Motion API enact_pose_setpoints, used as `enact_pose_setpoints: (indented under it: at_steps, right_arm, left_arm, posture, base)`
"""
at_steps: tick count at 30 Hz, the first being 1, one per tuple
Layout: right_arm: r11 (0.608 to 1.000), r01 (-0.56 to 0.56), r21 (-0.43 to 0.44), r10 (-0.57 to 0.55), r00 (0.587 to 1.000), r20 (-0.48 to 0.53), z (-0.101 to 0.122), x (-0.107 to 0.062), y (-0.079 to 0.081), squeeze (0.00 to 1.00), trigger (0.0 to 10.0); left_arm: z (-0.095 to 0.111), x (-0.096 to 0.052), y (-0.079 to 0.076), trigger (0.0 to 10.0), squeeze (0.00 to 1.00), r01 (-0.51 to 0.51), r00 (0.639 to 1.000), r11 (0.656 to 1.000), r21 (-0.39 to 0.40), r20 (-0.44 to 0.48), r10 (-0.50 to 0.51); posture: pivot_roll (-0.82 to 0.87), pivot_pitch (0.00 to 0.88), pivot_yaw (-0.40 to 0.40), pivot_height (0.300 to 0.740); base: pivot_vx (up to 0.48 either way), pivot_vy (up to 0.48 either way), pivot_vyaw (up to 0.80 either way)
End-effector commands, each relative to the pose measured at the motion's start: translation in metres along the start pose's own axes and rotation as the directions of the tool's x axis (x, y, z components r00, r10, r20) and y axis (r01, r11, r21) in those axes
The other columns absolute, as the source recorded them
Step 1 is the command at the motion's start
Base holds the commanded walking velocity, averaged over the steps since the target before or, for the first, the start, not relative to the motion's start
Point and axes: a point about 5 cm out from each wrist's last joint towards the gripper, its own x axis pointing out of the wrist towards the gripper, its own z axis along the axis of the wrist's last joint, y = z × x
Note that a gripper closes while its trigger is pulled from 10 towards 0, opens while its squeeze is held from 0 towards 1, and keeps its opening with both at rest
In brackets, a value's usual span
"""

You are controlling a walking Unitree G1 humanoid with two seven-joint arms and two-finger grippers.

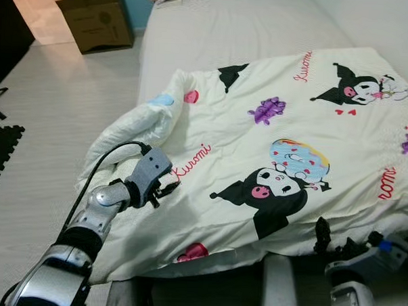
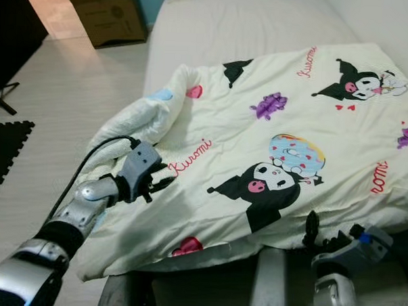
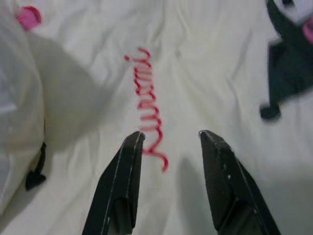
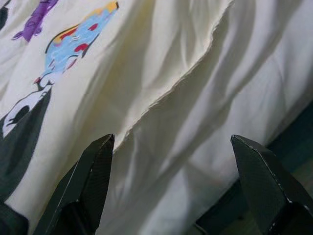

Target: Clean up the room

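Cream cartoon-print blanket [image 1: 272, 149] across bed [image 1: 229, 32]

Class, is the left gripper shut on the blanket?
No, the left gripper is open, its fingers apart above the blanket.

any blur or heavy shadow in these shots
Left wrist view: the left tool is sharp, the quilt print behind it soft, shadow under the fold. Right wrist view: the right tool is crisp. Eye views: evenly lit; floor dull grey.
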Motion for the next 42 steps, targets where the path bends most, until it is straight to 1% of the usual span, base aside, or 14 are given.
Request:
enact_pose_setpoints:
  at_steps: [1,3,4,11,13,18,21,26,31,34,35,38,40,42]
  right_arm:
    - [1.000,-0.024,0.008,0.024,1.000,0.000,-0.003,-0.004,0.004,0.00,10.0]
    - [0.999,-0.031,0.007,0.031,1.000,-0.002,-0.004,-0.003,0.004,0.00,10.0]
    - [1.000,-0.028,0.013,0.028,1.000,-0.007,-0.004,-0.001,0.004,0.00,10.0]
    - [0.999,-0.028,0.018,0.028,1.000,-0.009,-0.004,0.005,0.005,0.00,10.0]
    - [0.999,-0.030,0.017,0.030,0.999,-0.011,-0.004,0.011,0.006,0.00,10.0]
    - [0.999,-0.030,0.015,0.030,0.999,-0.017,-0.005,0.015,0.006,0.00,10.0]
    - [1.000,-0.008,0.017,0.010,0.996,-0.090,-0.026,0.017,0.004,0.00,10.0]
    - [0.999,-0.031,0.029,0.035,0.990,-0.134,-0.039,0.019,0.010,0.00,10.0]
    - [0.996,-0.082,0.031,0.086,0.984,-0.157,-0.045,0.027,0.025,0.00,10.0]
    - [0.996,-0.090,0.022,0.092,0.979,-0.181,-0.051,0.030,0.025,0.00,10.0]
    - [0.996,-0.090,0.022,0.092,0.979,-0.181,-0.051,0.030,0.025,0.00,10.0]
    - [0.996,-0.086,0.006,0.085,0.965,-0.249,-0.067,0.026,0.022,0.00,10.0]
    - [0.992,-0.123,-0.009,0.112,0.929,-0.353,-0.091,0.013,0.023,0.00,10.0]
    - [0.990,-0.137,-0.027,0.115,0.914,-0.390,-0.099,0.008,0.023,0.00,10.0]
  left_arm:
    - [-0.002,-0.001,0.001,10.0,0.00,-0.025,1.000,0.999,-0.030,0.010,0.025]
    - [0.005,0.001,-0.007,10.0,0.00,0.010,0.997,0.985,-0.173,0.077,0.003]
    - [0.006,0.001,-0.017,10.0,0.00,0.067,0.992,0.958,-0.277,0.118,-0.036]
    - [-0.005,0.001,-0.033,10.0,0.00,0.132,0.987,0.926,-0.353,0.137,-0.088]
    - [-0.029,-0.008,-0.041,10.0,0.00,0.136,0.991,0.927,-0.349,0.066,-0.120]
    - [-0.053,-0.021,-0.044,10.0,0.00,0.104,0.992,0.929,-0.355,-0.027,-0.121]
    - [-0.094,-0.049,-0.051,10.0,0.00,-0.036,0.981,0.871,-0.490,-0.183,-0.063]
    - [-0.113,-0.062,-0.059,10.0,0.00,-0.107,0.964,0.854,-0.510,-0.262,-0.035]
    - [-0.141,-0.084,-0.072,10.0,0.00,-0.224,0.908,0.830,-0.511,-0.419,-0.013]
    - [-0.157,-0.099,-0.080,10.0,0.00,-0.307,0.856,0.810,-0.500,-0.516,0.006]
    - [-0.157,-0.099,-0.080,10.0,0.00,-0.307,0.856,0.810,-0.500,-0.516,0.006]
    - [-0.175,-0.121,-0.091,10.0,0.00,-0.405,0.782,0.771,-0.492,-0.623,0.014]
    - [-0.193,-0.149,-0.104,10.0,0.00,-0.489,0.687,0.742,-0.458,-0.727,0.004]
    - [-0.197,-0.157,-0.109,10.0,0.00,-0.512,0.655,0.736,-0.444,-0.755,0.000]
  posture:
    - [-0.05,0.255,0.135,0.506]
    - [-0.05,0.236,0.138,0.516]
    - [-0.05,0.227,0.136,0.525]
    - [-0.04,0.206,0.134,0.545]
    - [-0.03,0.179,0.131,0.555]
    - [-0.04,0.169,0.131,0.564]
    - [-0.03,0.127,0.123,0.584]
    - [-0.03,0.102,0.118,0.603]
    - [-0.05,0.055,0.105,0.623]
    - [-0.05,0.035,0.094,0.638]
    - [-0.05,0.035,0.094,0.638]
    - [-0.05,0.008,0.087,0.652]
    - [-0.05,0.000,0.089,0.667]
    - [-0.05,0.000,0.091,0.677]
  base:
    - [0.000,0.000,0.00]
    - [0.000,0.000,0.00]
    - [0.000,0.000,0.00]
    - [0.000,0.000,0.00]
    - [0.000,0.000,0.00]
    - [0.000,0.000,0.00]
    - [0.000,0.000,0.00]
    - [0.000,0.000,0.00]
    - [0.000,0.000,0.00]
    - [0.000,0.000,0.00]
    - [0.000,0.000,0.00]
    - [0.000,0.000,0.00]
    - [0.000,0.000,0.00]
    - [0.000,0.000,0.00]
